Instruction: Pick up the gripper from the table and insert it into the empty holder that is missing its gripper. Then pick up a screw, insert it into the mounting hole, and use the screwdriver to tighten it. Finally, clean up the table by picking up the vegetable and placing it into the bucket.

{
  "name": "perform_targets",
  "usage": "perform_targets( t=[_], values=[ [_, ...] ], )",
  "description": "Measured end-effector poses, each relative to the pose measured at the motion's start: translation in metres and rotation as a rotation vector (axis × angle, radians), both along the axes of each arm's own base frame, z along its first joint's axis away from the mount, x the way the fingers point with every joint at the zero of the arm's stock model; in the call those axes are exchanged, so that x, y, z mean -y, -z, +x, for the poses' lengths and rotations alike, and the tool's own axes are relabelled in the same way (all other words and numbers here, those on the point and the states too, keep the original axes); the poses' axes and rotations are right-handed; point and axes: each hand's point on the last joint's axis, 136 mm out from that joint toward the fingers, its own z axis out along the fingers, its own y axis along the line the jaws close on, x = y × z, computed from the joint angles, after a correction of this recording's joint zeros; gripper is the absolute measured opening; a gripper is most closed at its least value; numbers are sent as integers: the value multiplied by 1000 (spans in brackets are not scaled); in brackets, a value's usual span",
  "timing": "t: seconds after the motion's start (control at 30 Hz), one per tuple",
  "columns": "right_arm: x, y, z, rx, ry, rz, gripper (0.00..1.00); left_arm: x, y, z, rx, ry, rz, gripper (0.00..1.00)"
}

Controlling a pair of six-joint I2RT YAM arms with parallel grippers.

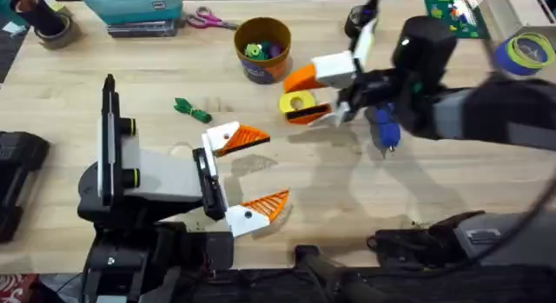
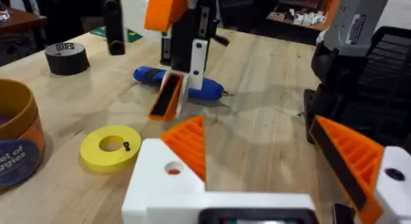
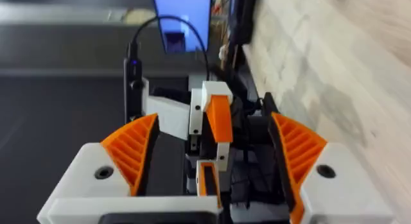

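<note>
Entry: my right tool [image 1: 302,96], white with orange ribbed pads, spread over flat yellow disc [image 2: 93,150], mid-table. Small dark screw [image 2: 126,146] lies on disc. Blue cylindrical screwdriver [image 1: 382,129] lies just beside, toward right edge. Recommended handling: centre pads on screw, close gently.

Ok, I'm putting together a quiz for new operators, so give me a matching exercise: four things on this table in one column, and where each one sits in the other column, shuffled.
Things:
1. vegetable
2. screwdriver
3. lime-green toy
4. scissors

Places:
A. inside the bucket
B. at the far edge of the table, beside the teal case
C. on bare wood between the bucket and the left arm
D. lying under the right arm

Pairs: 1-C, 2-D, 3-A, 4-B
</note>
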Motion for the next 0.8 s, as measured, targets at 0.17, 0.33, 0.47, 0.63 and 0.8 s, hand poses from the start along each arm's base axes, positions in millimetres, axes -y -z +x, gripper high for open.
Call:
perform_targets(
  t=[0.17, 0.33, 0.47, 0.63, 0.8],
  values=[
    [42, -8, 5, 20, 121, -41, 997, 0, 0, 0, 0, 0, 0, 986],
    [81, -19, 7, 42, 241, -79, 997, 0, 0, 0, -1, 0, 0, 986],
    [102, -28, 6, 31, 312, -156, 997, 0, 0, 0, 0, 0, 0, 985],
    [115, -32, -3, 67, 326, -383, 997, 0, 0, 0, 0, 0, 0, 986],
    [132, -41, -8, 213, 286, -670, 997, 0, 0, 0, 0, 0, 0, 986]
  ],
)
